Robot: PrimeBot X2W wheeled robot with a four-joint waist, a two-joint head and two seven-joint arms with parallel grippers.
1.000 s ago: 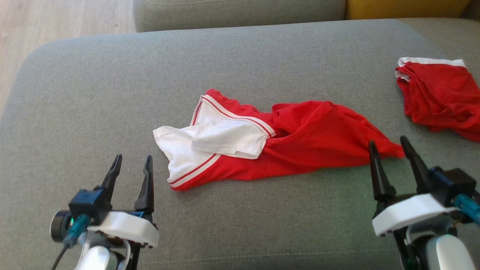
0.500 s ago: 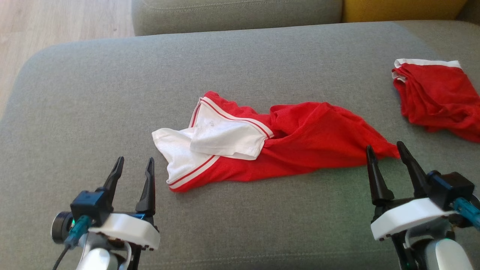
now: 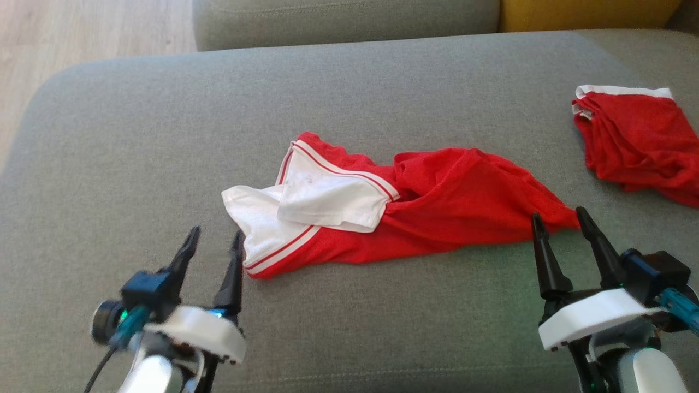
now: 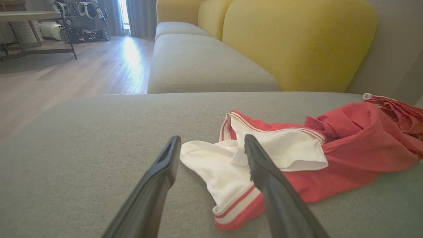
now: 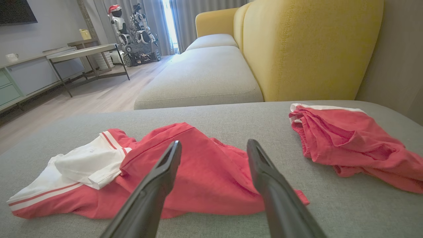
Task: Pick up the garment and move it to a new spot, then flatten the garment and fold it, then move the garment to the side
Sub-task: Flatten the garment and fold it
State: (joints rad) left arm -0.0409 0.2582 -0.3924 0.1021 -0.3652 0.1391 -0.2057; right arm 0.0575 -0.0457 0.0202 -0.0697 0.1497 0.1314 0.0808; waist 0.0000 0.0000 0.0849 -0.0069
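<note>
A crumpled red and white garment lies across the middle of the grey cushion; its white, red-striped end points left. My left gripper hovers open just left of that white end, nothing between its fingers. In the left wrist view the garment lies ahead, and the left gripper frames its white edge. My right gripper stands open at the garment's red right tip. The right wrist view has the garment spread in front of the right gripper.
A second red garment with a white band lies bunched at the cushion's far right, also. A yellow backrest and more grey seats stand behind. Wooden floor lies past the cushion's left edge.
My left gripper has moved right and slightly forward, closer to the garment's white end. The right gripper and the garment have barely shifted.
</note>
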